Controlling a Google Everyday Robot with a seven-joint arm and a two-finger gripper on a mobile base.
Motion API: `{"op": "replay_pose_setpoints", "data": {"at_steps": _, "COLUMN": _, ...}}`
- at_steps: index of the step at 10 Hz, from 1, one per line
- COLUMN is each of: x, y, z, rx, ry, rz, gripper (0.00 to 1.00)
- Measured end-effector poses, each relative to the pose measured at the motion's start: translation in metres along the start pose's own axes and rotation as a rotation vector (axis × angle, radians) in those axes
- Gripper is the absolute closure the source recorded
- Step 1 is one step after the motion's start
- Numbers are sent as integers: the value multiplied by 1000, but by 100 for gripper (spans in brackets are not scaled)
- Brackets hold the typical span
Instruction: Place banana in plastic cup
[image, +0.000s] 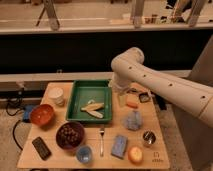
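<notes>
A: Claw?
B: Hangs off the white arm, just over the right rim of the green tray. Fingers apart, nothing between them.
A: Banana?
B: Lying in the tray, near the claw: off to the picture's left of it and a bit nearer the camera. Two pale pieces, splayed.
A: Long axis?
B: Roughly across the picture, slightly slanted. My guess: the claw should close across that line, not along it.
A: Plastic cup?
B: Blue, upright, at the worktop front edge, just beside the dark bowl. Well apart from the claw, past the banana.
</notes>
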Motion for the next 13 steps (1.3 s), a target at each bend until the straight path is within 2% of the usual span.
{"op": "replay_pose_setpoints", "data": {"at_steps": 5, "x": -22, "y": -25, "z": 13, "rx": 11, "ry": -13, "rz": -53, "gripper": 20}}
{"op": "replay_pose_setpoints", "data": {"at_steps": 7, "x": -24, "y": -41, "z": 21, "rx": 15, "ry": -13, "rz": -72, "gripper": 20}}
{"op": "replay_pose_setpoints", "data": {"at_steps": 9, "x": -29, "y": -44, "z": 26, "rx": 15, "ry": -20, "rz": -85, "gripper": 20}}
{"op": "replay_pose_setpoints", "data": {"at_steps": 11, "x": -41, "y": -59, "z": 41, "rx": 31, "ry": -28, "rz": -101, "gripper": 20}}
{"op": "replay_pose_setpoints", "data": {"at_steps": 13, "x": -39, "y": -64, "z": 47, "rx": 32, "ry": -26, "rz": -98, "gripper": 20}}
